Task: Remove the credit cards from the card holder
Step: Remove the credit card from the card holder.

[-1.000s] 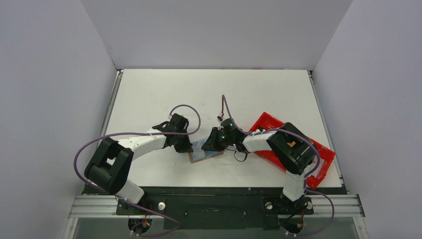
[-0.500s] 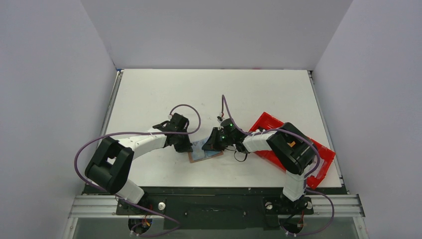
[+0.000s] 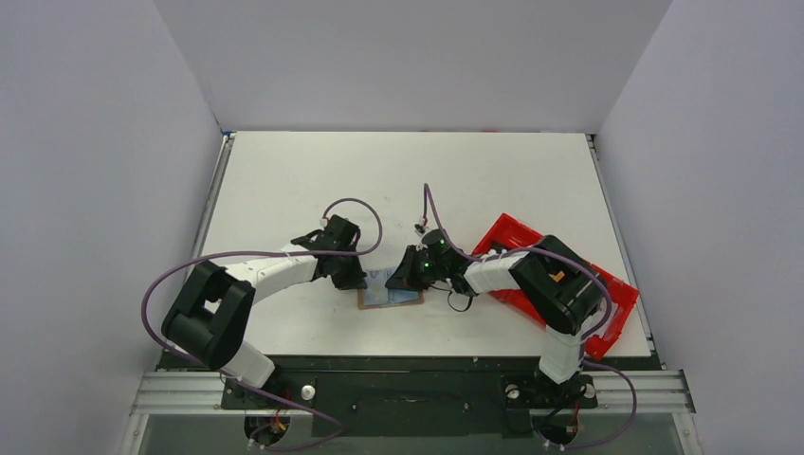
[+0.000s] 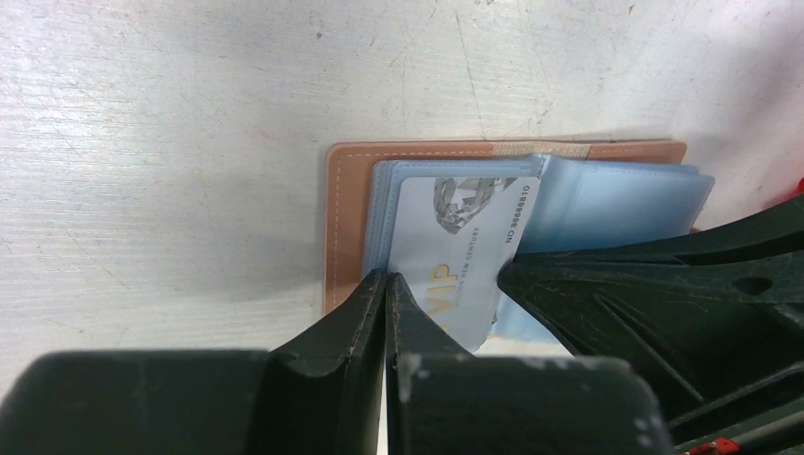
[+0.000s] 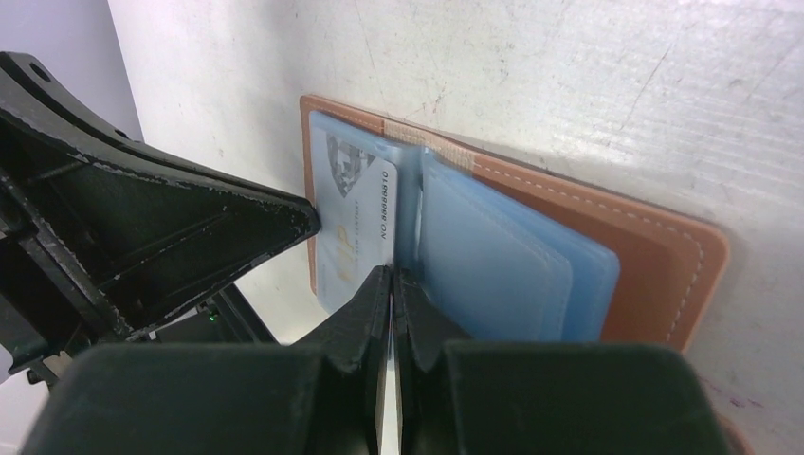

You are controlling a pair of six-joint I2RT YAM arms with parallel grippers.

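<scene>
The card holder (image 3: 391,297) lies open on the table between both arms, brown leather (image 4: 346,218) with light blue sleeves (image 5: 493,256). A white card (image 4: 455,246) printed "VIP" sticks partly out of the left sleeve and is also seen in the right wrist view (image 5: 356,218). My left gripper (image 4: 386,277) is shut, with its tips on the holder's left side at the card's edge. My right gripper (image 5: 392,272) is shut, with its tips at the fold beside the card's other edge. I see nothing clearly pinched between either pair of fingers.
A long red plastic tray (image 3: 502,232) sits to the right of the holder, under the right arm. The two gripper heads face each other only a few centimetres apart. White table surface stretches behind them to the back wall.
My right gripper's jaws have closed fully at the holder's fold. The card holder has turned slightly and now lies squarer to the table edge. The left gripper has stayed shut in place.
</scene>
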